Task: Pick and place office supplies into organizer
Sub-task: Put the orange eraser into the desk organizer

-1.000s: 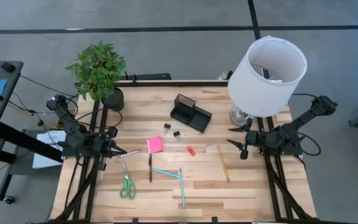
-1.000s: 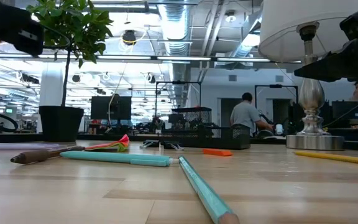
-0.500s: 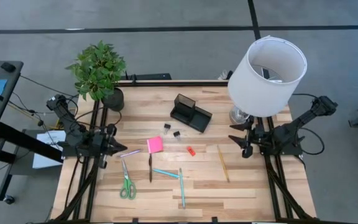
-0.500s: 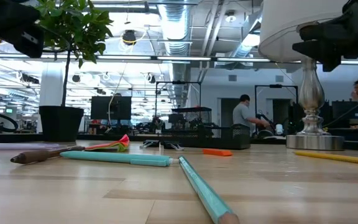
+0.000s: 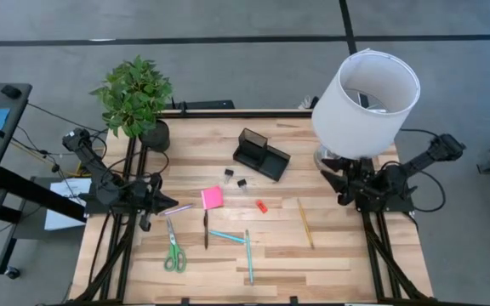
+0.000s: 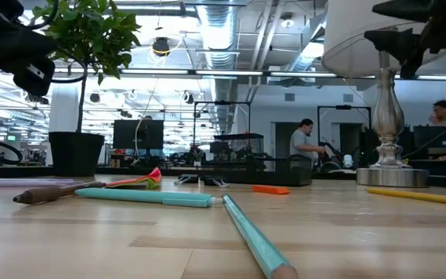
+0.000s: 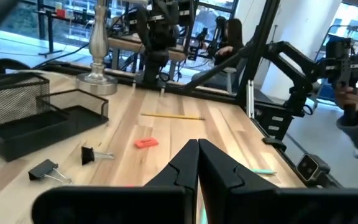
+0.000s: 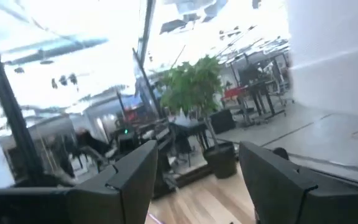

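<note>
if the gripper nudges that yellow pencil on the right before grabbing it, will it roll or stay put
The yellow pencil is long, thin and lies flat on smooth bare wood, so a sideways nudge would probably roll or skid it. It looks stiff and light, so it should lift without bending. Nothing lies against it, and the open right gripper could likely close across its middle.

Lamp (image 5: 366,92) overhangs right table edge; plant (image 5: 133,93) crowds left; organizer (image 5: 260,154) approach open.
</note>
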Robot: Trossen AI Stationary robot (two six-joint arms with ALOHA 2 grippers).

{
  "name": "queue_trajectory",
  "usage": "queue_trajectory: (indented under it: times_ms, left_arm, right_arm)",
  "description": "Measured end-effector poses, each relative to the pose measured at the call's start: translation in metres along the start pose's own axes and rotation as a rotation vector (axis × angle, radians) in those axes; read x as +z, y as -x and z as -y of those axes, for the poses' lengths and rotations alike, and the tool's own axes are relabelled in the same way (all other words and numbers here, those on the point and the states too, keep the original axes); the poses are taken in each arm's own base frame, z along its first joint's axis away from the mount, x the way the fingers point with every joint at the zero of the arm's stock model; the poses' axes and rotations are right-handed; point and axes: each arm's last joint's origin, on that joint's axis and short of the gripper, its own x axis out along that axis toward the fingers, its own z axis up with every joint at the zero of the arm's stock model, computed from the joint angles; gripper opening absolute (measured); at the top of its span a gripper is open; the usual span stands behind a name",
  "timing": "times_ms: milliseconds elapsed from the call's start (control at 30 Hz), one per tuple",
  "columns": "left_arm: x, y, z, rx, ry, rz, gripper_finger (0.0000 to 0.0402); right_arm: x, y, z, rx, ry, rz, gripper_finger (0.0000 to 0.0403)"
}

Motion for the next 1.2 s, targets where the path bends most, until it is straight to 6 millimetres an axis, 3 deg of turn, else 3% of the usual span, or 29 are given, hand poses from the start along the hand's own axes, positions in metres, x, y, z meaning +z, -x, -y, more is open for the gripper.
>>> queue_trajectory:
  times_ms: [300,467,600,700,800,967,1200]
  left_arm:
    - [0.004,0.0,0.001,-0.004,-0.023,0.03,0.0]
    - [0.015,0.001,0.002,0.001,-0.15,0.119,0.0023]
    - [0.029,0.003,0.005,-0.028,-0.172,0.186,0.006]
    - [0.03,0.003,0.006,-0.069,-0.191,0.187,0.0085]
    - [0.03,0.003,0.006,-0.082,-0.19,0.188,0.0103]
    - [0.031,0.003,0.007,-0.084,-0.168,0.186,0.0114]
    - [0.03,0.003,0.007,-0.087,-0.147,0.182,0.0114]
  right_arm:
    - [-0.01,-0.01,0.007,-0.086,-0.111,-0.031,0.0221]
    - [-0.015,-0.023,0.005,-0.009,-0.127,-0.058,0.0221]
    - [-0.012,-0.043,-0.019,0.184,-0.173,-0.155,0.0221]
    - [-0.019,-0.059,-0.045,0.223,-0.18,-0.242,0.0221]
    - [-0.035,-0.077,-0.078,0.232,-0.161,-0.328,0.0221]
    - [-0.086,-0.104,-0.123,0.136,-0.1,-0.446,0.0221]
    - [-0.138,-0.126,-0.133,-0.258,0.04,-0.441,0.0221]
